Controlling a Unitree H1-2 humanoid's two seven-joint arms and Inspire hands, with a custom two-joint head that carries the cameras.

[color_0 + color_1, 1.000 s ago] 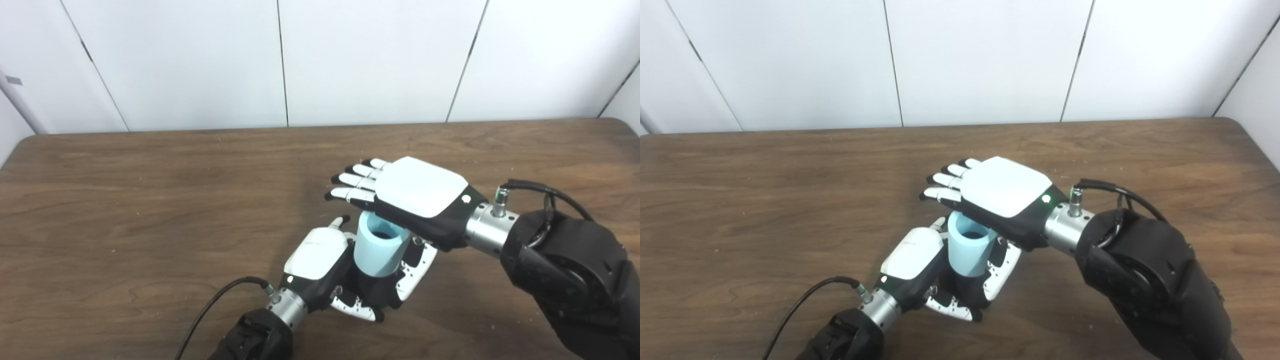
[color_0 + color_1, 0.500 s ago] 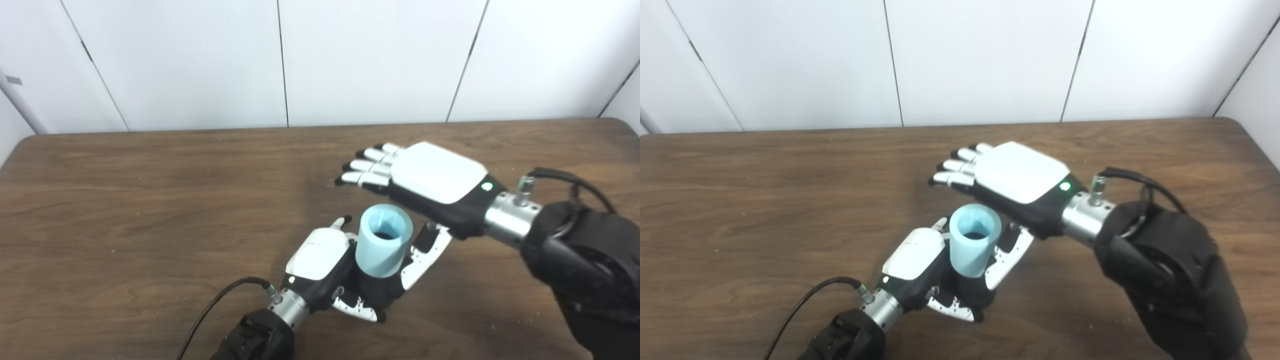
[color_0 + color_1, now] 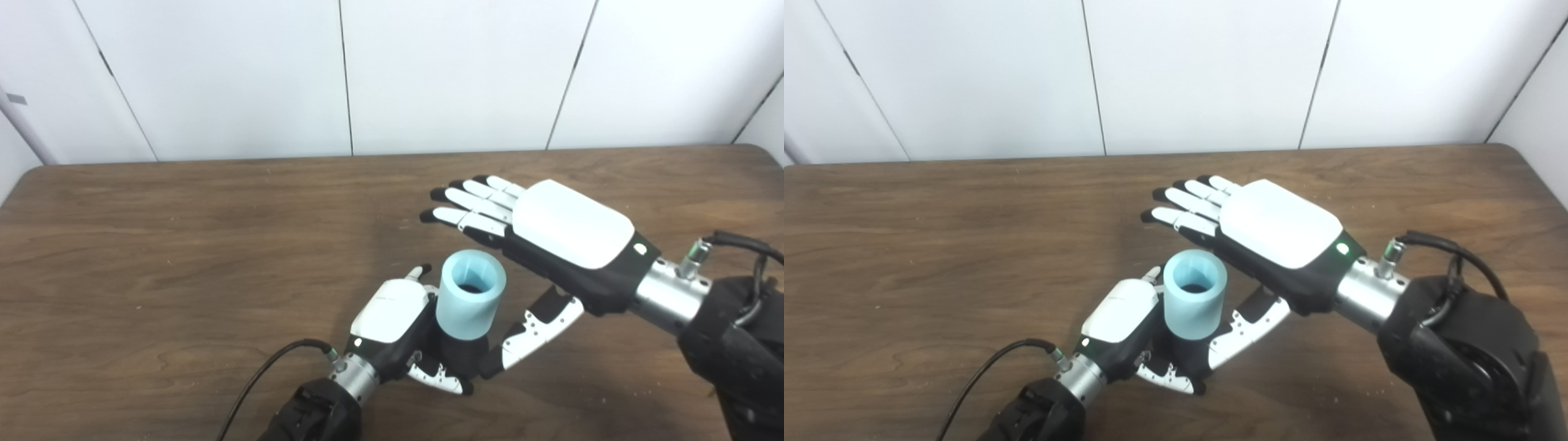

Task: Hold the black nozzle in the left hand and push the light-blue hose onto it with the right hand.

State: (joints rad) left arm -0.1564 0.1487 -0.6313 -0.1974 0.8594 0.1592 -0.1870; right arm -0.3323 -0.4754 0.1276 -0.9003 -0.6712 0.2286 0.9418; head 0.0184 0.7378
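Since the light-blue hose [image 3: 470, 301] looks thick-walled and slightly yielding, I judge it light and best pressed on its top rim. My left hand [image 3: 409, 334] grips the black nozzle [image 3: 460, 361] beneath it; my right hand [image 3: 551, 236] hovers beside it, fingers [image 3: 474, 205] spread, holding nothing.

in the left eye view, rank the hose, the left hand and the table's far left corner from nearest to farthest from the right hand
1. light-blue hose, just below and left of the right hand.
2. left hand, lower left, gripping under the hose.
3. table's far left corner, far off, upper left.

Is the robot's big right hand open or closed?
Open. The right hand has its fingers stretched flat and apart, holding nothing, beside the light-blue hose.
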